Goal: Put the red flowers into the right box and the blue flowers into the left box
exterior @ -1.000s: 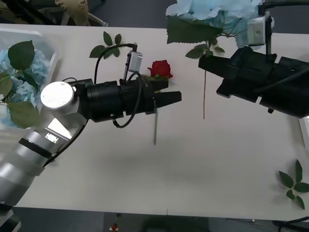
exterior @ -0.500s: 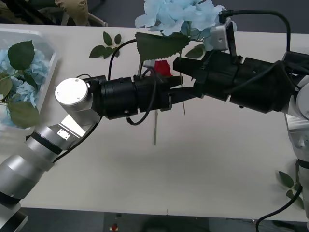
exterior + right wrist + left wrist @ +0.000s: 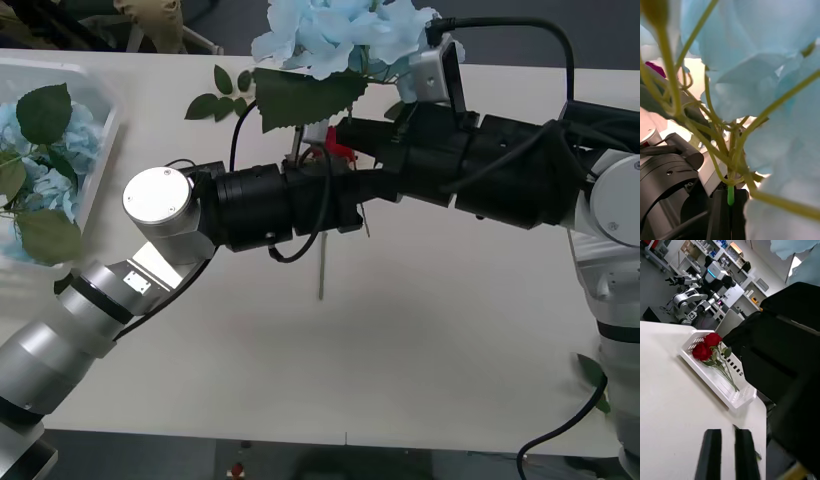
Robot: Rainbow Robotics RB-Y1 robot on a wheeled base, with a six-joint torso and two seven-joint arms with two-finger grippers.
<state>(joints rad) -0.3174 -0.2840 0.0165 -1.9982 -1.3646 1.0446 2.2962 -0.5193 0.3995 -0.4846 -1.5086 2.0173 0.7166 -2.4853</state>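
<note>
Front view, upper centre: the right gripper (image 3: 345,130) is clamped on the stem of a blue flower (image 3: 335,35), whose pale head and large leaf hang above the far edge of the worktop (image 3: 420,340). In the right wrist view the green stem (image 3: 730,195) sits pinched between the closed black fingers (image 3: 720,217). The left gripper (image 3: 350,195) reaches toward the frame centre, just beneath the right arm. The left wrist view shows its fingers (image 3: 711,453) slightly apart with nothing between them. A red flower (image 3: 335,150) lies on the worktop behind the two grippers, partly hidden; its stem runs toward the viewer.

Upper left of the front view: the left box (image 3: 95,150) holds several blue flowers. In the left wrist view, the right box (image 3: 715,380) holds two red flowers.

Step in hand, as judged: the blue flower is being brought toward the left arm, probably for a handover. The next move calls for the left gripper to close on the free stem before the right lets go, then a carry to the left box.
</note>
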